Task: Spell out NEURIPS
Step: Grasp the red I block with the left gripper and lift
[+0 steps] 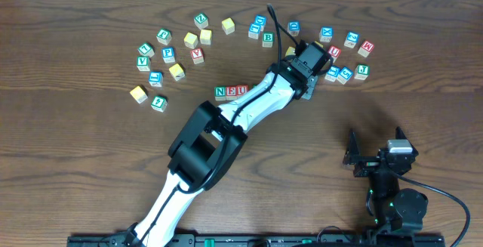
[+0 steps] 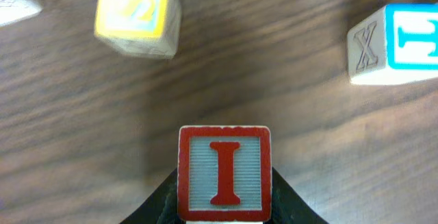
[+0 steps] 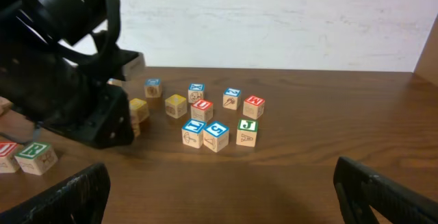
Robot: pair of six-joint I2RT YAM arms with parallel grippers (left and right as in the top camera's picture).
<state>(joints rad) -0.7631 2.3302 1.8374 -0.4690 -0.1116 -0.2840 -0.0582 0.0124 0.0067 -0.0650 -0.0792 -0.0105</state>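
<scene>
Left gripper (image 2: 224, 198): I have it pinching the red I (image 2: 224, 172), jaws flush against both its sides.
I: among the loose cubes, well right of the row; I cannot tell whether it is off the counter (image 1: 90, 164).
Right gripper (image 3: 219, 183): spread wide, empty, parked near me.
Row: N (image 1: 220, 91), E (image 1: 232, 91), U (image 1: 242, 91), R touching, in order.
Left to do: by my count four of seven are placed and three places after R are unfilled.

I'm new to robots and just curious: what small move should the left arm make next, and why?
Probably lift it straight up: the left gripper hugs both sides of the I, other blocks stand nearby, and the NEUR row is some way off.
</scene>
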